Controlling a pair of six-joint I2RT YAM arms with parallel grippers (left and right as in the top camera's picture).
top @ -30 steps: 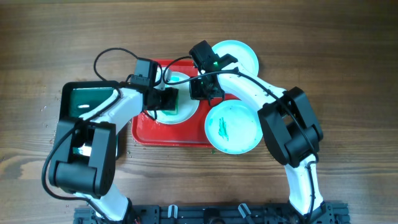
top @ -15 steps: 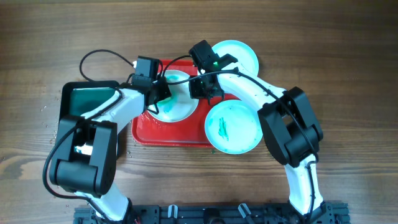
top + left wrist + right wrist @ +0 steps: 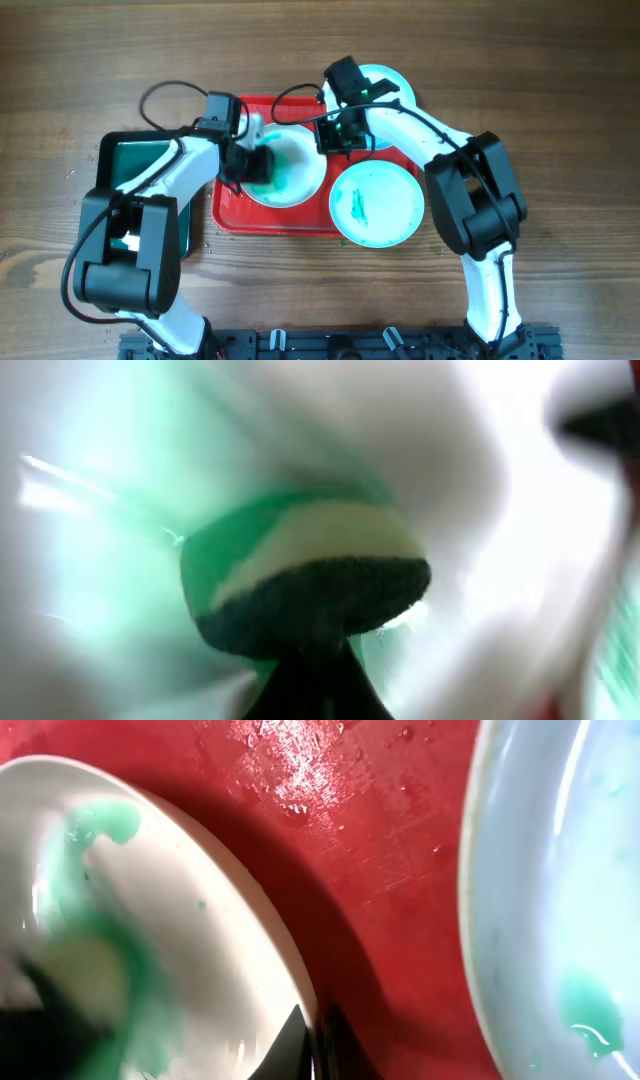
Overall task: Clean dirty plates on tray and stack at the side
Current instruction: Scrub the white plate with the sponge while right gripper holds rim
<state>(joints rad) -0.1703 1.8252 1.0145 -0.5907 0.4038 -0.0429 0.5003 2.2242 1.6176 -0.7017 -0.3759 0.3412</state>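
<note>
Brown wood grain runs across the tabletop (image 3: 560, 60). At its middle sits the tray (image 3: 232, 215), glossy red plastic with rounded corners and a raised rim, beaded with water in the right wrist view. On it lies the white plate (image 3: 300, 185), round, shallow and smooth, smeared teal-green. The left gripper (image 3: 255, 165) presses a sponge (image 3: 310, 575) into the plate: green foam, a pale layer, a dark scouring face. It looks clamped on the sponge, though that view is blurred. The right gripper (image 3: 317, 1042) is closed on the white plate's rim, on the side toward the right edge. A pale cyan plate (image 3: 378, 205) overlaps the tray's side toward the right edge. A second cyan plate (image 3: 398, 82) lies nearer the far edge. A black tray (image 3: 140, 160) of green liquid sits toward the left edge.
</note>
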